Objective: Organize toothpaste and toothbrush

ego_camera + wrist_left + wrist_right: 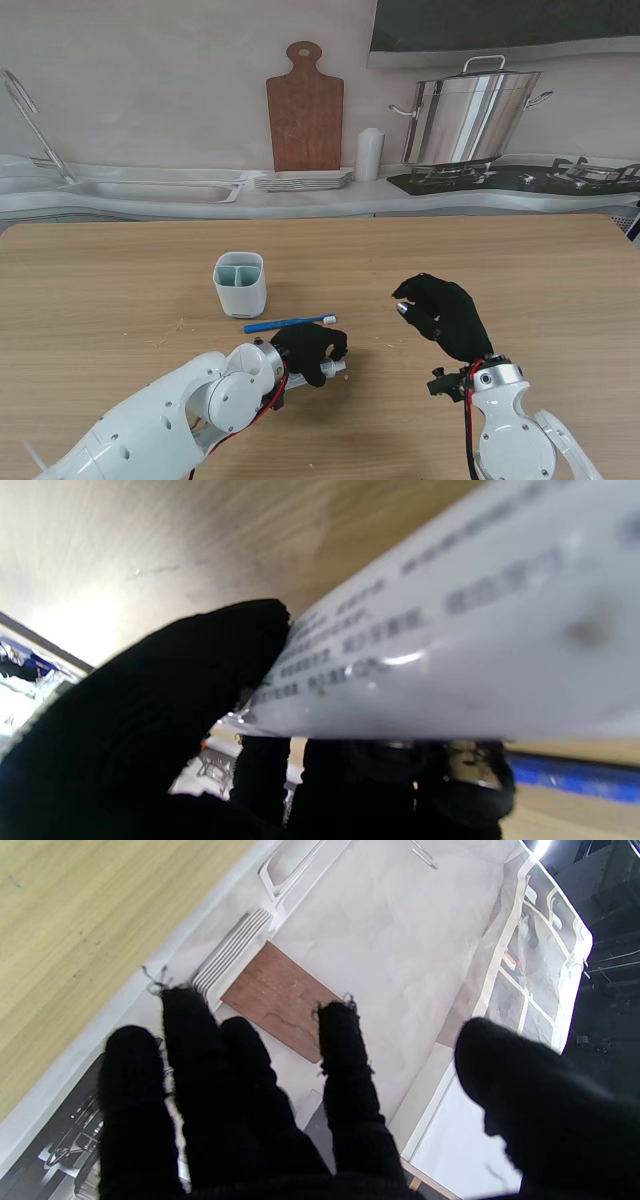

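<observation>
My left hand in its black glove is closed around a white toothpaste tube, low over the table near me; in the stand view only the tube's end shows past the fingers. A blue toothbrush lies flat on the table just beyond that hand. The white two-compartment holder stands upright farther from me, left of centre. My right hand hovers above the table on the right, fingers spread and holding nothing.
The wooden table spreads wide around the holder. Behind its far edge hangs a kitchen backdrop with a sink, a cutting board, stacked plates and a steel pot.
</observation>
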Robot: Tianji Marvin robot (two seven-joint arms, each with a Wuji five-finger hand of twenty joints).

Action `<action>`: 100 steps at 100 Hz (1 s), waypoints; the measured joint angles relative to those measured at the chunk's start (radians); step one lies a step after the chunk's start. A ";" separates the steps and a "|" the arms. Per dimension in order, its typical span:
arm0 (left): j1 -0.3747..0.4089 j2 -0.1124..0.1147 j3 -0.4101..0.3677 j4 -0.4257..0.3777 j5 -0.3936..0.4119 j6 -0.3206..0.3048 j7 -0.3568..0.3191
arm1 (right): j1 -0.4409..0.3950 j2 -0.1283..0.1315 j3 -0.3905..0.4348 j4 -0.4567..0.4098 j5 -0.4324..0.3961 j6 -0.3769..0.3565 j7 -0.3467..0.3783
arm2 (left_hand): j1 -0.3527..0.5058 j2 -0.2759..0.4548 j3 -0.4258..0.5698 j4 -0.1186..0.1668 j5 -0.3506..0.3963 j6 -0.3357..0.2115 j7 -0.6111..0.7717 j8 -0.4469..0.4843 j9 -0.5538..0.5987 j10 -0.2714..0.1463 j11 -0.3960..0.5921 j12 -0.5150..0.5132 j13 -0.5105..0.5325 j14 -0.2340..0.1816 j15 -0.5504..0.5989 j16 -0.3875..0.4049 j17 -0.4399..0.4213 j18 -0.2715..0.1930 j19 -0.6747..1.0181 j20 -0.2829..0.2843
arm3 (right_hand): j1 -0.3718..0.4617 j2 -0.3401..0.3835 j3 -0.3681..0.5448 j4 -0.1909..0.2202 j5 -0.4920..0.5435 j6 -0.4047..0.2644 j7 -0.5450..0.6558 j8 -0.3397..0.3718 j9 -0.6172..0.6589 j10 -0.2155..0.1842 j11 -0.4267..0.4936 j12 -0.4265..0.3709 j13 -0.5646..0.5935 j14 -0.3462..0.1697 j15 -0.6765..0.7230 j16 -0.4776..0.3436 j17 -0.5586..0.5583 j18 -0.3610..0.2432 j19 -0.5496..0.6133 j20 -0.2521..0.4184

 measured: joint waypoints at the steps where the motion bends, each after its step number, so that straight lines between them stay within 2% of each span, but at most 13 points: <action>1: 0.005 0.001 -0.005 -0.005 0.003 0.001 0.003 | 0.000 0.000 0.000 0.000 0.000 0.000 0.000 | 0.000 0.000 0.000 0.000 0.000 0.000 0.000 0.002 0.000 0.000 0.000 0.000 0.000 0.000 0.000 0.000 0.002 0.000 0.000 0.000 | 0.000 0.000 0.000 0.000 0.000 0.000 0.000 0.000 0.000 0.000 0.000 0.000 0.000 0.000 0.000 0.000 0.000 0.000 0.000 0.000; 15: 0.076 0.005 -0.077 -0.085 0.057 0.021 0.038 | 0.001 0.000 0.000 0.001 -0.001 0.000 0.001 | 0.003 0.000 0.000 0.000 0.000 0.000 0.010 0.030 -0.001 0.004 -0.001 -0.004 0.005 0.000 -0.007 -0.011 0.016 0.000 0.001 -0.009 | 0.000 0.000 0.000 0.000 0.000 0.000 0.000 0.000 0.000 -0.009 0.000 0.000 0.000 0.000 0.000 0.000 0.000 0.000 0.000 0.000; 41: 0.178 0.006 -0.189 -0.205 0.089 0.036 0.099 | 0.003 0.000 -0.004 0.004 -0.006 0.000 0.001 | 0.010 -0.009 0.000 -0.001 0.011 -0.014 0.031 0.056 -0.001 0.009 -0.005 -0.015 0.008 0.000 -0.008 -0.027 0.019 0.000 0.001 -0.012 | 0.000 0.000 0.000 0.000 0.000 0.000 0.000 0.000 0.000 -0.009 0.000 0.000 0.000 0.000 0.000 0.000 0.000 0.000 0.000 0.000; 58: 0.206 0.006 -0.235 -0.255 0.130 0.058 0.115 | 0.005 0.001 -0.007 0.006 -0.005 0.003 0.006 | 0.012 -0.009 0.000 -0.001 0.022 -0.043 0.036 0.054 -0.001 0.011 -0.008 -0.015 0.009 -0.003 -0.008 -0.028 0.020 -0.001 0.001 -0.012 | 0.000 0.000 0.000 0.000 0.000 0.000 0.000 0.000 0.000 -0.009 0.000 0.000 0.000 0.000 0.000 0.000 0.000 0.000 0.000 0.000; 79: 0.238 0.004 -0.292 -0.313 0.151 0.073 0.154 | 0.007 0.001 -0.010 0.007 -0.004 0.007 0.012 | 0.024 -0.007 0.001 -0.001 0.044 -0.111 0.085 0.070 -0.001 0.026 -0.014 -0.023 0.010 -0.003 -0.008 -0.028 0.020 -0.001 0.001 -0.013 | 0.000 0.000 0.000 0.000 0.000 0.000 0.000 0.000 0.001 -0.009 0.000 0.000 0.000 0.000 0.000 0.000 0.000 0.000 0.000 0.000; 100: 0.261 0.004 -0.317 -0.365 0.165 0.076 0.169 | 0.007 0.002 -0.011 0.008 -0.004 0.007 0.014 | 0.024 -0.007 0.001 -0.009 0.062 -0.111 0.103 0.086 -0.001 0.027 -0.016 -0.025 0.011 -0.003 -0.013 -0.028 0.024 -0.001 0.001 -0.021 | 0.000 0.000 0.000 0.000 0.000 0.000 0.000 0.000 0.001 -0.009 0.000 0.000 0.000 0.000 0.000 0.000 0.000 0.000 0.000 0.000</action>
